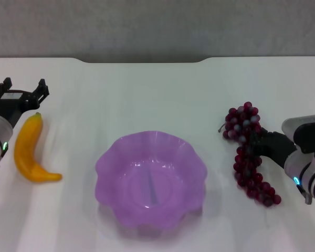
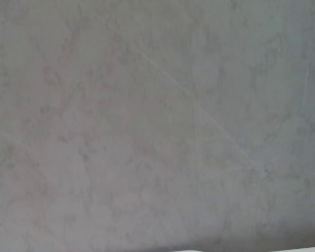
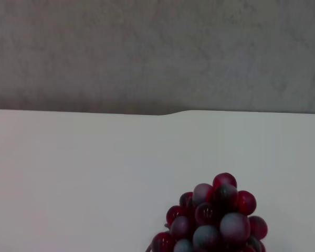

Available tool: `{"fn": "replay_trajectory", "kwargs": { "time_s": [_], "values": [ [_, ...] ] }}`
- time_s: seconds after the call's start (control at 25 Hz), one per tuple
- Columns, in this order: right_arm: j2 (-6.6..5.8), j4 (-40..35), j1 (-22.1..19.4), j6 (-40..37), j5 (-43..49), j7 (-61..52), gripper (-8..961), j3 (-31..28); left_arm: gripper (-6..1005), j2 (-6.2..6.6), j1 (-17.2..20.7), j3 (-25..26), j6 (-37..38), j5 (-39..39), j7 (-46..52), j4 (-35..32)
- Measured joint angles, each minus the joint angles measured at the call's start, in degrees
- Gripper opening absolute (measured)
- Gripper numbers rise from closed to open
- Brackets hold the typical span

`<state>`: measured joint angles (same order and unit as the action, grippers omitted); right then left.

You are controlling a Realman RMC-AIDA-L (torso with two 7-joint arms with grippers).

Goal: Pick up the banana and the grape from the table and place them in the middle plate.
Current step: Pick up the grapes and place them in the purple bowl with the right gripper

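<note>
Head view: a wide, flat white counter (image 1: 147,94) with a dark notched back edge carries three items. At its centre sits the translucent purple bowl-like plate (image 1: 151,210) with a wavy scalloped rim; nothing lies in it. To the robot's left, well apart from the plate, the single curved yellow-orange banana (image 1: 30,149) lies on the counter. The left hand (image 1: 22,90) is just behind the banana's far tip, its dark fingers spread apart and holding nothing. To the robot's right lies the long bunch of small dark red-purple grapes (image 1: 249,155), some berries with a greyish bloom and a thin stem at the far end. The right hand (image 1: 252,143) reaches in from the right edge, its dark fingers at the middle of the bunch; whether they are clenched on it cannot be told. Right wrist view: the far end of the bunch (image 3: 212,220) on the counter (image 3: 94,168), a grey wall (image 3: 147,52) behind. Left wrist view: only a grey mottled surface.
</note>
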<state>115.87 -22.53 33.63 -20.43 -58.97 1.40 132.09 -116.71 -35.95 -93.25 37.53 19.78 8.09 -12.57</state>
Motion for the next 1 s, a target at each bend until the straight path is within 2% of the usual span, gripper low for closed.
{"fn": "replay_trajectory", "kwargs": {
  "time_s": [1.0],
  "values": [
    [-0.13,0.5,0.3,-0.1,0.3,0.4,163,0.1,884,0.0,-0.1,0.0,0.0,0.0,0.0,0.0]
  ]
}}
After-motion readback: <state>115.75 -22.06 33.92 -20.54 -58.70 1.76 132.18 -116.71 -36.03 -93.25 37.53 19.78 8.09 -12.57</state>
